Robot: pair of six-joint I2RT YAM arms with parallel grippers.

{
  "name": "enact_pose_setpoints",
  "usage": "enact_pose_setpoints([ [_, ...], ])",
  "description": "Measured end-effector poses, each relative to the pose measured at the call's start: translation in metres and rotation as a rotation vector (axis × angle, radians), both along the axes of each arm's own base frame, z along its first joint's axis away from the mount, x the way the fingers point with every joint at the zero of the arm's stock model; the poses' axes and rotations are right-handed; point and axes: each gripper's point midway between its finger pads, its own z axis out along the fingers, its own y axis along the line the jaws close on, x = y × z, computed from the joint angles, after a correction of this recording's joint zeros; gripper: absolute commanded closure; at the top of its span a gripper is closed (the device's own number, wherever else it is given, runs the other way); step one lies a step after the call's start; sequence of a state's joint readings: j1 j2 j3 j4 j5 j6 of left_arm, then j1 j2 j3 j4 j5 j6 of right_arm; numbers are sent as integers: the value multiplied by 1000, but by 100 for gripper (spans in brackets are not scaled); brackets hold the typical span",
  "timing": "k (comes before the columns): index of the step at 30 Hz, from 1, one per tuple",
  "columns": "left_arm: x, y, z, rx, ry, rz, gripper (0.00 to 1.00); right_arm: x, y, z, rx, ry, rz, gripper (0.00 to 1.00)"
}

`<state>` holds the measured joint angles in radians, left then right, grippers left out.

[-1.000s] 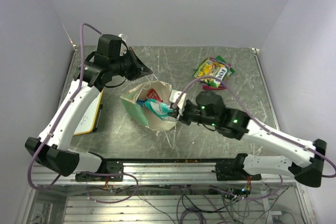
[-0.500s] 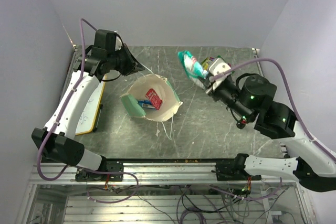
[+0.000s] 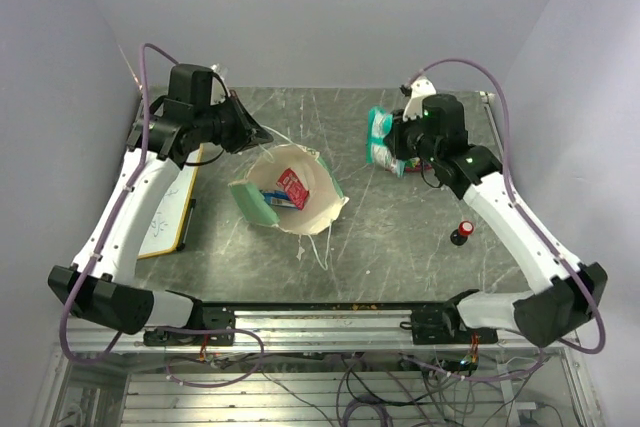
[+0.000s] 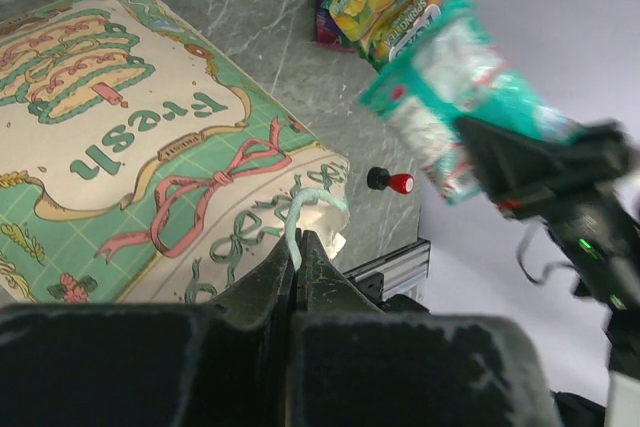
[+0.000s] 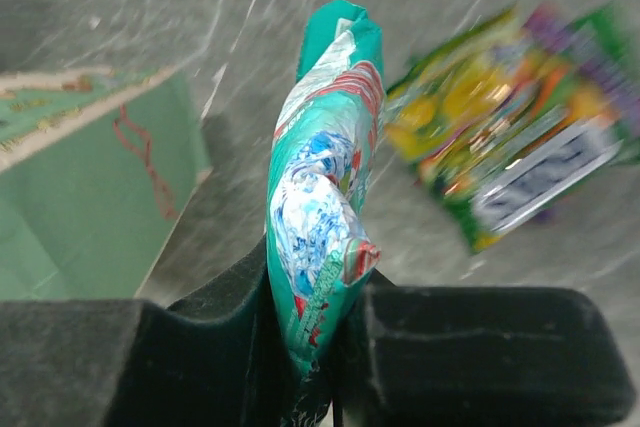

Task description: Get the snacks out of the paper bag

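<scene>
While right tool (image 5: 318, 292) pinches crinkly teal packet (image 5: 322, 187) | paper bag (image 3: 255, 209) mouth seemingly oval

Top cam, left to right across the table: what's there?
In order: wood-framed whiteboard → mint-green paper carrier bag → teal-red shiny snack packet, held up off the table → small red-topped black button.

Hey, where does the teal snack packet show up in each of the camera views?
Top external: teal packet at the upper right of the table.
Left wrist: upper right, held off the table.
Right wrist: centre, upright in the right gripper.
Shared landmark: paper bag, left of the packet in every view.
</scene>
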<state>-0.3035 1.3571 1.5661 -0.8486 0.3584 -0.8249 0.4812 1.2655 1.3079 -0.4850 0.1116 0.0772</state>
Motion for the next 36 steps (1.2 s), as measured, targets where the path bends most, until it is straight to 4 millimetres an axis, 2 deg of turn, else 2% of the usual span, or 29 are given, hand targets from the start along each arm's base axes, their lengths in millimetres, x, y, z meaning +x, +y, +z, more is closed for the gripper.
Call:
enact_pose_setpoints([
  [4, -6, 2, 3, 3, -8, -7, 93, -5, 2, -76, 214, 282, 23, 100],
  [6, -7, 2, 3, 8, -6, -11, 93, -12, 4, -104, 286, 405, 31, 100],
  [11, -11, 3, -1, 22, 4, -25, 93, -24, 13, -140, 359, 568, 64, 100],
  [15, -13, 3, 0, 24, 7, -38, 93, -24, 7, -168, 376, 647, 41, 97],
  [17, -13, 2, 0, 23, 7, -45, 93, -24, 0, -184, 377, 679, 11, 86],
  [19, -14, 1, 0, 20, 11, -54, 93, -26, -8, -197, 374, 708, -20, 63],
  [21, -13, -1, -2, 18, 18, -61, 93, -30, -20, -210, 361, 731, -78, 45],
  [24, -13, -3, -3, 10, 23, -72, 93, -41, -49, -225, 329, 751, -201, 35],
  [27, -13, -9, 2, -21, 5, -103, 93, -50, -83, -224, 279, 741, -327, 32],
  [30, -15, -17, 0, -63, -3, -151, 93, -48, -105, -205, 233, 665, -392, 32],
  [33, -20, -22, -9, -82, 19, -186, 93, -43, -109, -178, 220, 574, -371, 31],
  [36, -27, -29, -16, -81, 38, -223, 93, -41, -100, -154, 246, 499, -295, 31],
])
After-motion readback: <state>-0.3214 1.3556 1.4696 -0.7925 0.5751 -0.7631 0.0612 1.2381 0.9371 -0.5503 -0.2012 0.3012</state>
